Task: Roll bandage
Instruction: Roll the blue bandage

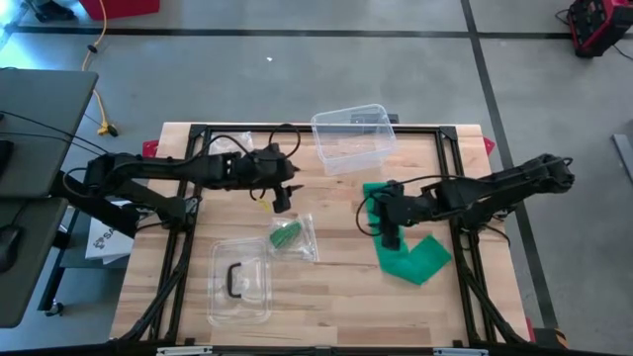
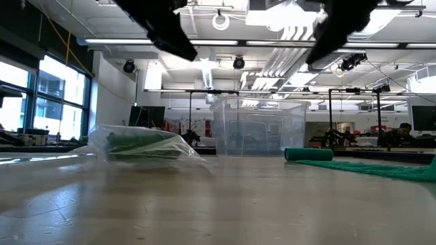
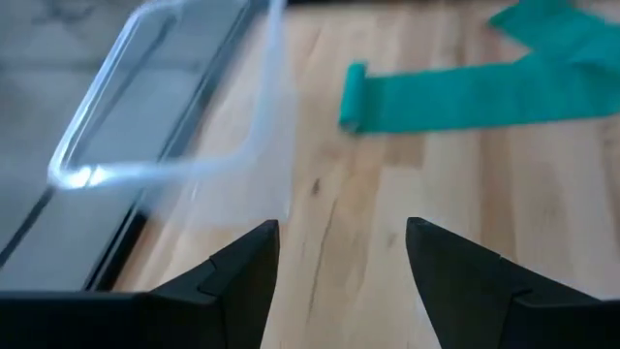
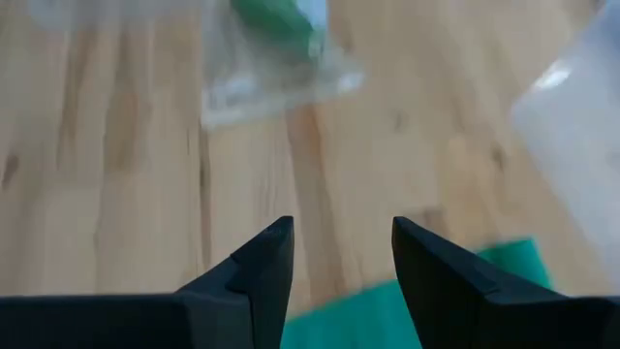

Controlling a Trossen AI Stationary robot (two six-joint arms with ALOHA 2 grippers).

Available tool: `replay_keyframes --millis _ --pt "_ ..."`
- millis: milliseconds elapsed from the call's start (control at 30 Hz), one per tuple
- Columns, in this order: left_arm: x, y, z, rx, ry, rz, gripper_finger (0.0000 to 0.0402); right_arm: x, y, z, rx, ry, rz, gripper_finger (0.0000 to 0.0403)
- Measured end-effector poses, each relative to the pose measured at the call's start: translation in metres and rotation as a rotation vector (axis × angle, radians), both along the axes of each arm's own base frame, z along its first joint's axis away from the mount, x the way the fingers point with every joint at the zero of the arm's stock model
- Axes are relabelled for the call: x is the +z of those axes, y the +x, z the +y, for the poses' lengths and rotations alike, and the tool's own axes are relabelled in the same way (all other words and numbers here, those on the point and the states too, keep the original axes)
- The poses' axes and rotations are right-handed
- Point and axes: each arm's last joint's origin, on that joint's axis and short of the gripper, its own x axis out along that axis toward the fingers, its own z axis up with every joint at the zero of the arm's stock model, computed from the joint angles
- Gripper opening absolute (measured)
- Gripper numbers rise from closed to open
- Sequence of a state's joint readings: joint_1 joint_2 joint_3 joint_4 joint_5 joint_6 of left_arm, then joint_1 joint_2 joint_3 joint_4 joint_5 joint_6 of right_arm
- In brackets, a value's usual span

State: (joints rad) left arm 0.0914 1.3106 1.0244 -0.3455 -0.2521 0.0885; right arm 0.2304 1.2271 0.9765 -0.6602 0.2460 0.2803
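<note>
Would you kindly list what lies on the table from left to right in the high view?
Clear lid with the black handle → plastic bag holding a green roll → clear plastic container → green bandage, partly unrolled.

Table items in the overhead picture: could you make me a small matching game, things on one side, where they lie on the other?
Things:
1. green bandage
2. clear tub
3. clear lid with black handle
4. bagged green roll

Places:
A. far edge of the table
B. near-left area
C. middle of the table
D. right side, partly unrolled

Pairs: 1-D, 2-A, 3-B, 4-C
</note>
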Motion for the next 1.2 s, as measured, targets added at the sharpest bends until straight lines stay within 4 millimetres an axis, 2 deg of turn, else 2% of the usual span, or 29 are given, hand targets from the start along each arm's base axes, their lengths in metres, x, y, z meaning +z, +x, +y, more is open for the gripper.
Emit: replay_keyframes --millis 167,233,467,633,767,900,1100,1200 --pt "-0.001 0.005 -0.004 -0.124 -0.028 -0.074 0.0218 -0.039 -0.01 -0.026 -0.025 0.153 0.138 0.0167" --pt "-0.004 0.005 -0.006 -0.16 -0.037 -0.069 0.0218 -0.052 -0.013 -0.041 -0.056 0.152 0.165 0.0167" --pt "-0.008 0.009 -0.006 -0.181 -0.016 -0.061 0.0218 -0.077 -0.025 -0.109 -0.154 0.054 0.214 0.0167" --pt "-0.014 0.014 -0.005 -0.182 -0.019 -0.042 0.0218 -0.087 -0.027 -0.14 -0.117 0.0 0.224 0.0167" --pt "-0.022 0.02 -0.005 -0.178 -0.029 -0.02 0.0218 -0.098 -0.025 -0.154 -0.031 0.075 0.199 0.0167" --pt "-0.032 0.025 -0.005 -0.178 -0.037 0.016 0.0218 -0.116 -0.023 -0.165 -0.052 0.05 0.284 0.0167" --pt "-0.035 0.026 -0.007 -0.17 -0.058 0.024 0.0218 -0.134 -0.019 -0.168 -0.027 0.056 0.353 0.0164" --pt "-0.034 0.026 -0.012 -0.171 -0.075 0.021 0.0218 -0.14 -0.018 -0.168 -0.017 0.065 0.379 0.0146"
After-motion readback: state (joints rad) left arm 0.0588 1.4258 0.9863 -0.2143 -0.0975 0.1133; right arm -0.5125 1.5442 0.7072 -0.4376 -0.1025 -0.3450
